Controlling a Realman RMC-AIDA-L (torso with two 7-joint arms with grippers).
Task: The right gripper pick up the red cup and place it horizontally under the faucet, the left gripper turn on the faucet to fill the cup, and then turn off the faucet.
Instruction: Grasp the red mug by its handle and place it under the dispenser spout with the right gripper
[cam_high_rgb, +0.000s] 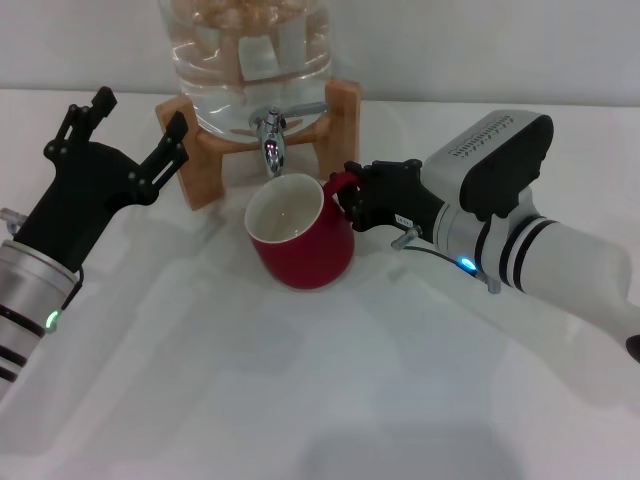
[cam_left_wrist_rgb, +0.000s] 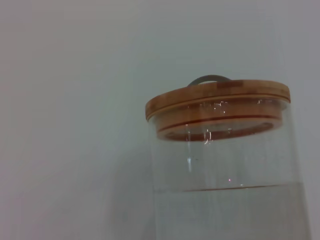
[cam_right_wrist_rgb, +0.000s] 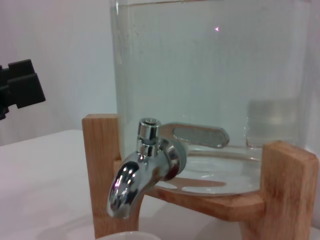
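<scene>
Right gripper fingers clasp red cup handle.

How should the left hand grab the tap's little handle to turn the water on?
Grip the flat lever near its free end, not the spout. In the right wrist view it sticks out sideways from the faucet, away from the left hand. That hand is open beside the stand, so it would probably come in over the red cup from the front.
</scene>
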